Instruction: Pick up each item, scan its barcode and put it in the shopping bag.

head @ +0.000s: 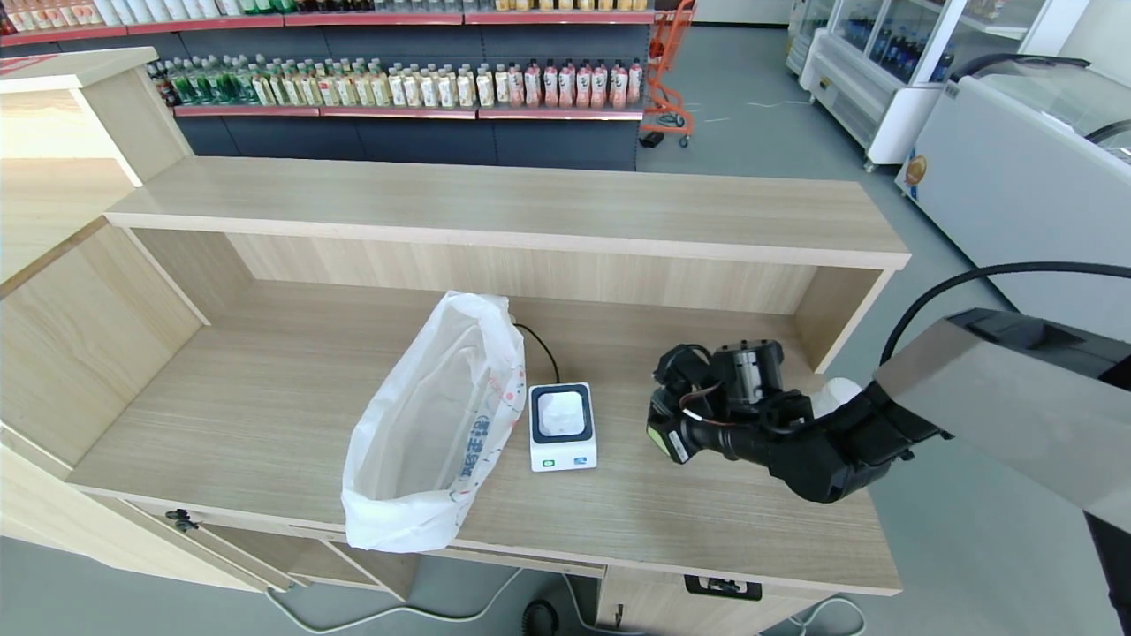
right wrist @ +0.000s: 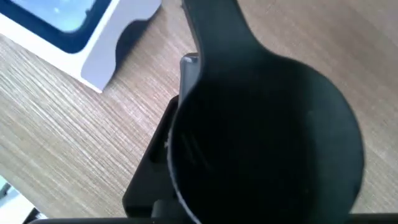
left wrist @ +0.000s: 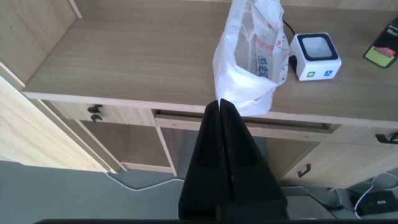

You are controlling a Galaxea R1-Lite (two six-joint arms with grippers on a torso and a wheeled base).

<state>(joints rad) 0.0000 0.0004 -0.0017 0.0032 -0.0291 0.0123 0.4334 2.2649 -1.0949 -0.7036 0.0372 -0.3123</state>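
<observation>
The white shopping bag lies on the wooden counter with its open mouth facing up. The scanner, a small white box with a dark window on top, stands just beside the bag on the right. A black cable runs from the scanner toward the far side, behind the bag.

The right gripper is near the scanner on its right, low over the counter. It seems to pinch 1 dark item with a green label, though its fingers are mostly hidden by the arm. This item is apart from the scanner and outside the bag.

The left gripper hangs before the near edge of the counter, well away from the bag, and its 2 fingers are pressed together.

In the far background a shelf of bottles runs along the wall, and white freezers stand at the right.
</observation>
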